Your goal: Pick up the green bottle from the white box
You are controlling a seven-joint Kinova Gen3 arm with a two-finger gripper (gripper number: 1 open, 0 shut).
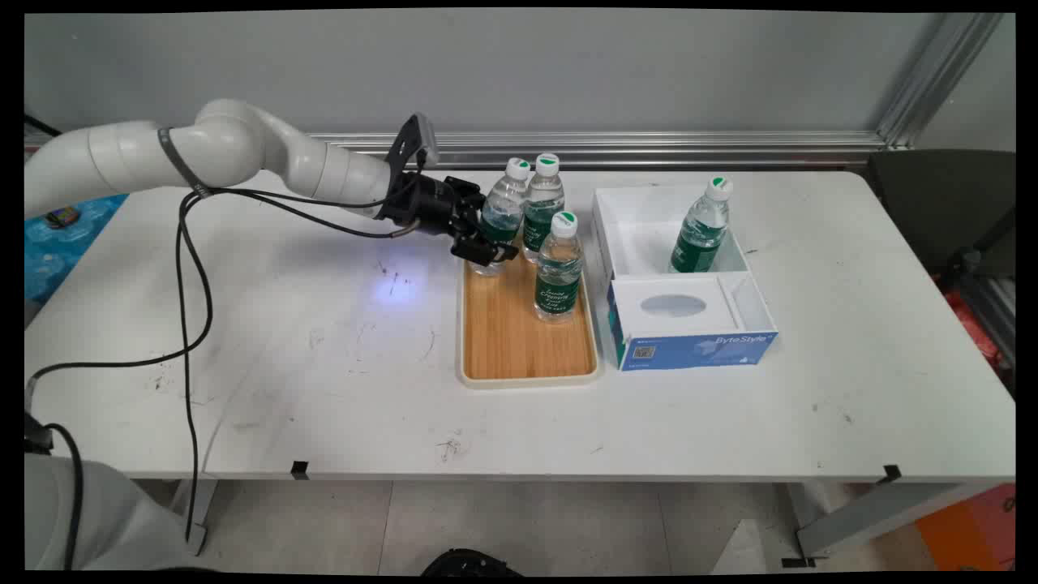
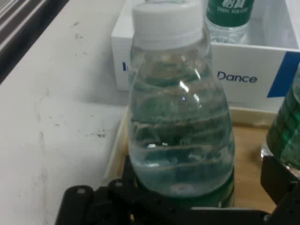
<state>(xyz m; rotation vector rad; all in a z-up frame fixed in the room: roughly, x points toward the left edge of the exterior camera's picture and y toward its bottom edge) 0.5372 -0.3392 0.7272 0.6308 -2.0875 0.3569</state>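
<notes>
A water bottle (image 1: 501, 212) with a white cap and green label stands upright at the far left corner of a wooden tray (image 1: 519, 341), and it sits right between the fingers of the black gripper (image 1: 485, 247). In the hand view the same bottle (image 2: 180, 117) fills the middle of the picture, its lower body set in the gripper's (image 2: 187, 206) black linkage, with one finger to either side of it. The fingers are spread about the bottle's lower half; whether they actually press on it cannot be told from either view. The arm reaches in low and nearly level from the left, black cables hanging from it down to the table (image 1: 243, 365).

Just beside the bottle, to its right, stands a second bottle (image 1: 542, 207) at the tray's far edge, the two close enough to look touching. A third bottle (image 1: 558, 268) stands nearer the camera on the tray's right side, apart from the gripper. The near half of the tray is bare wood.

Right of the tray, just beside it, lies an open white box (image 1: 649, 243) with blue lettered sides. A fourth bottle (image 1: 702, 227) stands upright in its far compartment. The near compartment carries a white insert with an oval opening.
</notes>
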